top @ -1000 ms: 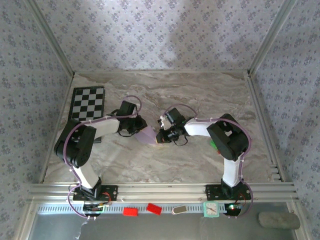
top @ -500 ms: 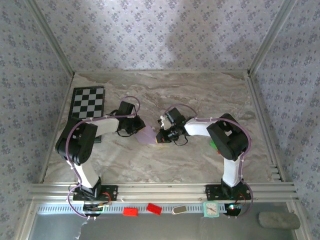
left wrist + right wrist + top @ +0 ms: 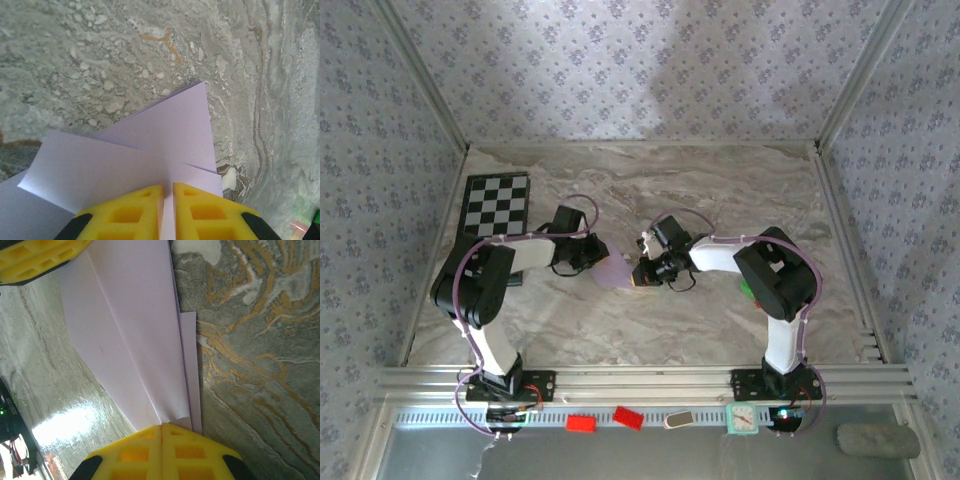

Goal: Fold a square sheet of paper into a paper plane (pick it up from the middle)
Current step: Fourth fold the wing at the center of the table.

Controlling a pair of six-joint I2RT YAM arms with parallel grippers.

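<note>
Lilac paper (image 3: 613,270), folded into layered flaps, sits at frame centre in the top view, lying on the marble table (image 3: 720,180). Left gripper (image 3: 595,258) rests on its left edge, pads slightly apart with paper under them (image 3: 168,192). Right gripper (image 3: 642,272) pinches the opposite edge, pads together (image 3: 161,432). Checkerboard (image 3: 497,204) lies upper left, well apart.
</note>
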